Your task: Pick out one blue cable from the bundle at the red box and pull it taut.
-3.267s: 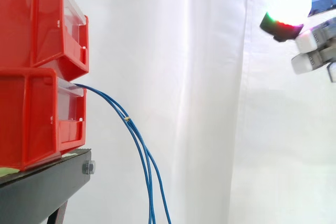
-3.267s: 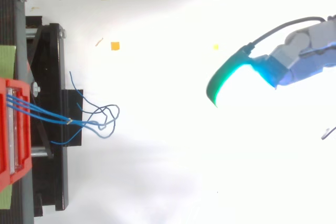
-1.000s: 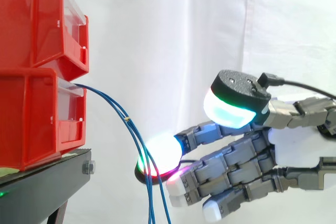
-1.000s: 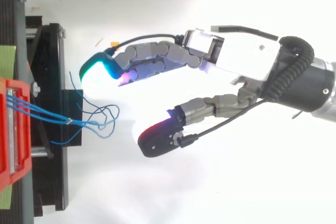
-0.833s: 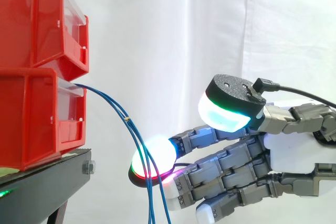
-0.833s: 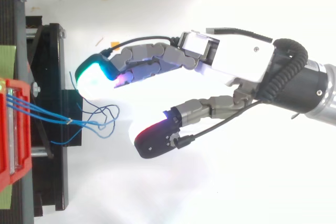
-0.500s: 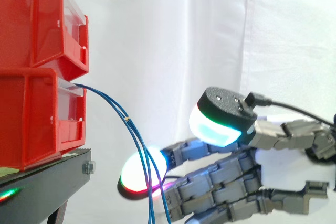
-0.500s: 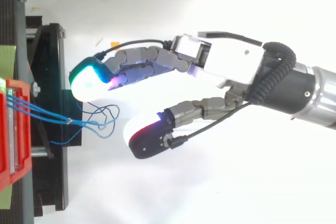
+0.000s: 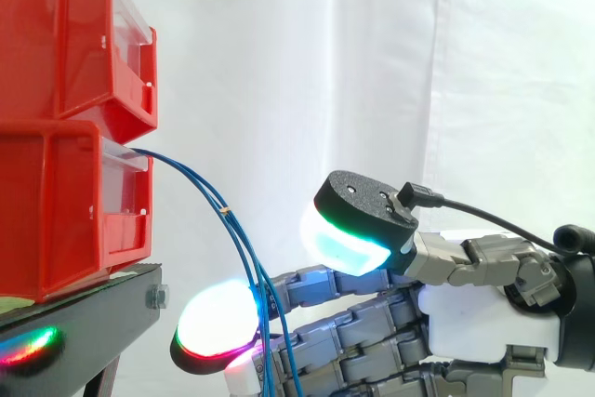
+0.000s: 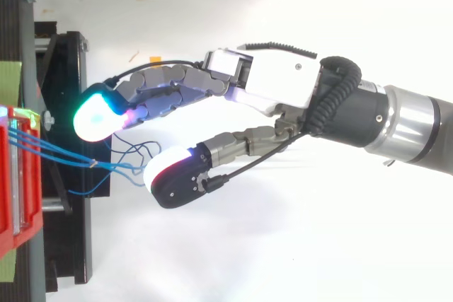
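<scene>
Several thin blue cables (image 9: 240, 239) leave the lower red bin (image 9: 70, 206) and droop down past the black stand (image 9: 79, 332); from above the blue cables (image 10: 64, 155) fan out from the bin and end in loose loops. My hand (image 10: 272, 90) reaches in from the right, fingers straight and spread from the thumb. Its glowing fingertips (image 9: 214, 318) lie against the hanging cables just right of the stand. The thumb (image 9: 358, 220) hovers above and to the right, apart from the cables. Nothing is pinched.
A second red bin (image 9: 74, 34) is stacked on the lower one. A white curtain (image 9: 372, 72) hangs behind. A small orange scrap (image 10: 155, 61) lies on the white floor near the fingers. The arm fills the right side in the top view.
The hand has come in from the right and sunk lower. Its fingertips, already at the cables a second ago, now reach farther past them toward the stand. The cables hang as before.
</scene>
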Controlling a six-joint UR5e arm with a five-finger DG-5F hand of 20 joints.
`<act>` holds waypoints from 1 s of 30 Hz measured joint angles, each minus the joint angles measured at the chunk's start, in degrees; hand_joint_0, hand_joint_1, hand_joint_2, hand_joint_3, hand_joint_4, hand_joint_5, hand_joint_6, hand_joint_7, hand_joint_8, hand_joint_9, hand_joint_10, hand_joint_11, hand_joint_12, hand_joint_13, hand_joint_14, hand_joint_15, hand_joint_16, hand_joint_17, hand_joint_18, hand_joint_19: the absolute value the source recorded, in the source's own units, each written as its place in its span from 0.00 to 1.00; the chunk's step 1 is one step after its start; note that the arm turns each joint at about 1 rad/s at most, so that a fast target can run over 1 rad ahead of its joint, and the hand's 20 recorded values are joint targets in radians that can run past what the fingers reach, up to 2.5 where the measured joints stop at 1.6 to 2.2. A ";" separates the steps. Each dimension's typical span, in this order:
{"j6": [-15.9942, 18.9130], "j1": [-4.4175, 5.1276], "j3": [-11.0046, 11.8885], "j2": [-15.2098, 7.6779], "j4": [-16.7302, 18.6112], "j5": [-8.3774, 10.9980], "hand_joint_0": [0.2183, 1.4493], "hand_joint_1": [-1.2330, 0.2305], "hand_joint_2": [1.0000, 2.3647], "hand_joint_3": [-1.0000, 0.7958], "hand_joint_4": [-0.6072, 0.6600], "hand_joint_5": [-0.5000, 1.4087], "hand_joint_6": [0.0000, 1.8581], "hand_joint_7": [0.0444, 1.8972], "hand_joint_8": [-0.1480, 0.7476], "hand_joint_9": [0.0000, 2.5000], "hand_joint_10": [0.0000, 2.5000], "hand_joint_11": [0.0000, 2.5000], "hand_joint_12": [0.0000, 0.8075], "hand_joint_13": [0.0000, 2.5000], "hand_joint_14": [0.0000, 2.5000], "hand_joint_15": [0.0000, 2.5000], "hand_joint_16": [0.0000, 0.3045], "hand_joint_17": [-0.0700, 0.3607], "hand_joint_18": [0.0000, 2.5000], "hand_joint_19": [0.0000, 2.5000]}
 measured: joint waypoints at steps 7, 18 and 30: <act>2.86 -0.10 0.03 -0.84 0.79 -0.22 0.29 0.44 0.00 0.29 0.67 0.16 0.27 0.32 0.48 0.25 0.00 0.04 0.44 0.18 0.00 0.07 0.17 0.43 0.19 0.20; 7.88 -0.68 0.84 -2.11 1.89 -2.64 0.29 0.44 0.00 0.29 0.67 0.16 0.27 0.32 0.48 0.25 0.00 0.03 0.44 0.18 0.00 0.07 0.17 0.43 0.19 0.20; 7.75 -0.42 1.30 -2.13 2.28 -3.09 0.31 0.44 0.00 0.32 0.68 0.16 0.27 0.33 0.48 0.25 0.00 0.04 0.44 0.18 0.00 0.07 0.17 0.43 0.19 0.21</act>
